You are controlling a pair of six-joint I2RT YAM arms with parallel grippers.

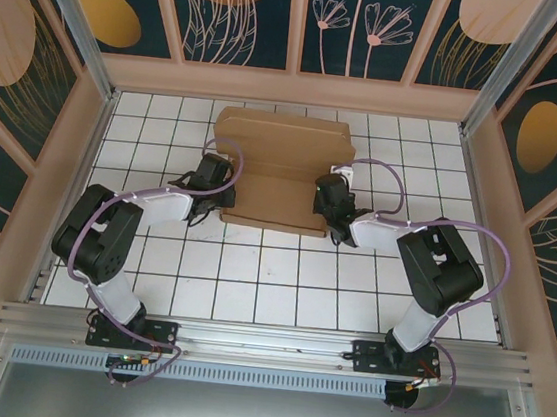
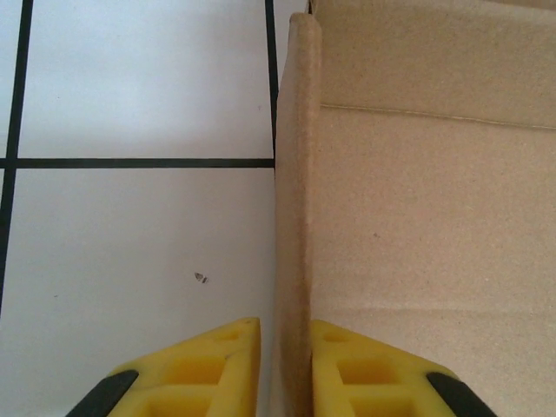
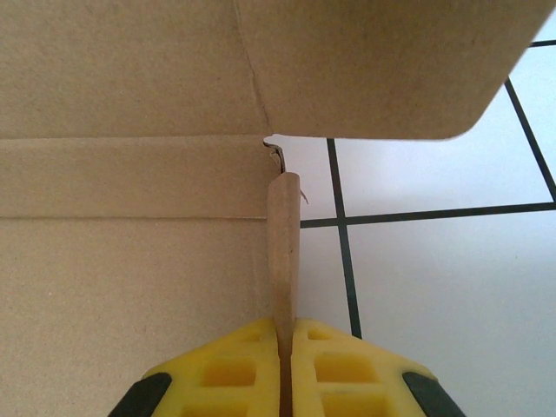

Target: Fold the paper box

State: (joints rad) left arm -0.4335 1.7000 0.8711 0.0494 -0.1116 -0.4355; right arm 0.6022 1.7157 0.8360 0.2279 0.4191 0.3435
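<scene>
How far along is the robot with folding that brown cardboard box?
Early. Done: both side flaps of the brown corrugated cardboard box stand upright. In hand: the right gripper pinches the right flap; the left gripper straddles the left flap. Left: the far lid panel lies open.

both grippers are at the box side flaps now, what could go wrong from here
1. The left gripper straddles its upright flap with a sliver of gap on one side; lifting now might let it slip.
2. The right gripper pinches a thin flap just below a frayed notch; pulling hard could tear the paper box there.
</scene>
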